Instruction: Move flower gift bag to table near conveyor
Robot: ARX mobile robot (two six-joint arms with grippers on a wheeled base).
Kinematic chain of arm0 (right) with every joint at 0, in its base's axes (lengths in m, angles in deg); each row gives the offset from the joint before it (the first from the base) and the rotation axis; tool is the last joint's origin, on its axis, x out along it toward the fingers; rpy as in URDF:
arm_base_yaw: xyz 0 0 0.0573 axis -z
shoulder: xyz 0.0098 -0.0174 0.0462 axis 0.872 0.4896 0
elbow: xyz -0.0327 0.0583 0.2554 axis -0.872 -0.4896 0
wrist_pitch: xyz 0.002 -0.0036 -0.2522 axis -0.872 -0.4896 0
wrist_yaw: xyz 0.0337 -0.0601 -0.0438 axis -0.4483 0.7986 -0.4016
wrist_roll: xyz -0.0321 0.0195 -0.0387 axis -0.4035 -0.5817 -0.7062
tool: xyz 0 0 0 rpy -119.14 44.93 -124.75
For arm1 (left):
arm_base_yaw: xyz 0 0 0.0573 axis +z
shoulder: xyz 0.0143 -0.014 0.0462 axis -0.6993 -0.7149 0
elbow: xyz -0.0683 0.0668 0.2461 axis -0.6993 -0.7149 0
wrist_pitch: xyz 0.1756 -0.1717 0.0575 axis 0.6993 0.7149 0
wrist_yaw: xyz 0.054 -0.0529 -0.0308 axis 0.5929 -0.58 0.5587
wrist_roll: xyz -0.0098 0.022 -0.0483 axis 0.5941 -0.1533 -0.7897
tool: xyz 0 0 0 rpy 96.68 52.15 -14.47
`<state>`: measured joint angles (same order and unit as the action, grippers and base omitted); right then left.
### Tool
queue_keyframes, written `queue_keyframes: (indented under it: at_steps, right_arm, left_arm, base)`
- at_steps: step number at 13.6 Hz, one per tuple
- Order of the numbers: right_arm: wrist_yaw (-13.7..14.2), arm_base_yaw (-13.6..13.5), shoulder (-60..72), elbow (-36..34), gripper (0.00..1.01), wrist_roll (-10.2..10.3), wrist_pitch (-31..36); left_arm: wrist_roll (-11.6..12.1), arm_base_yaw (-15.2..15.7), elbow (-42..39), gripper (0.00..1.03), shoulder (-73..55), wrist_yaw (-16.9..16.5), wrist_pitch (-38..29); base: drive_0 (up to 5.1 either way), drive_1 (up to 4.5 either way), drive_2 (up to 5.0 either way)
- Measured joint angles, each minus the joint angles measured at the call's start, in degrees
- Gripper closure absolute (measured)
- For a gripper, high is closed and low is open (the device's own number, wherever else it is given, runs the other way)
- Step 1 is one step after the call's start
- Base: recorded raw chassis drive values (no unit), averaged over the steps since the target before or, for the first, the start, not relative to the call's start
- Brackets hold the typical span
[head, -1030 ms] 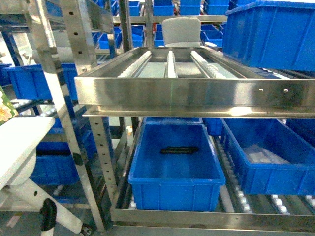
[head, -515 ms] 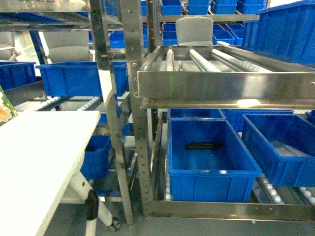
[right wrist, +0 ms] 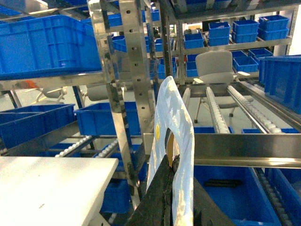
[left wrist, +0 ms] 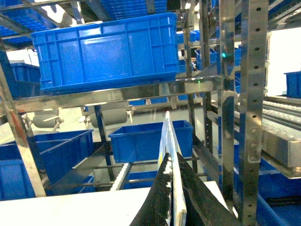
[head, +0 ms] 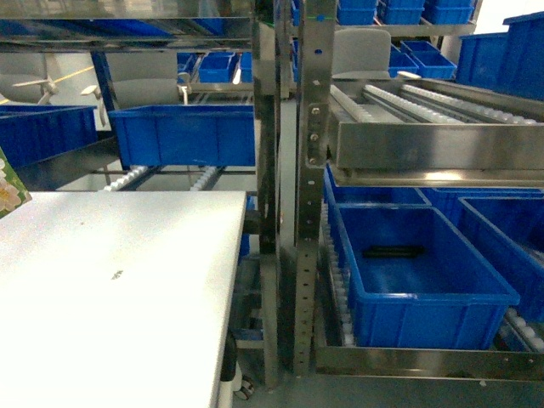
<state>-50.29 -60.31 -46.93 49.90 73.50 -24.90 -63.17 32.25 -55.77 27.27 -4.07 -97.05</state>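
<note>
Your view has swung left: table point(head: 119, 280) now fills the frame beside conveyor point(head: 425, 102). Left claw point(left wrist: 171, 197) and right claw point(right wrist: 171, 188) each clamped on bag edge, probably flower gift bag point(right wrist: 174, 127). Set-down spot within reach.

White tabletop point(head: 127, 280), few dark specks. Blue bins point(head: 421, 272), silver steel conveyor point(head: 442, 136) with white rollers. Pale blue-white patterned gift bag point(right wrist: 175, 155); green floral corner at head view's left edge. Black jaws.
</note>
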Motion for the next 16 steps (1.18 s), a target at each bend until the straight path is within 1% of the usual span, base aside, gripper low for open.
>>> queue_keyframes:
  at_steps: [16]
  right_arm:
    - [-0.02,0.00,-0.02,-0.02,0.99,0.00,0.00]
  left_arm:
    - [0.00,0.00,0.00,1.01,-0.04,0.00,-0.04]
  base:
    - [-4.9,2.44,2.4]
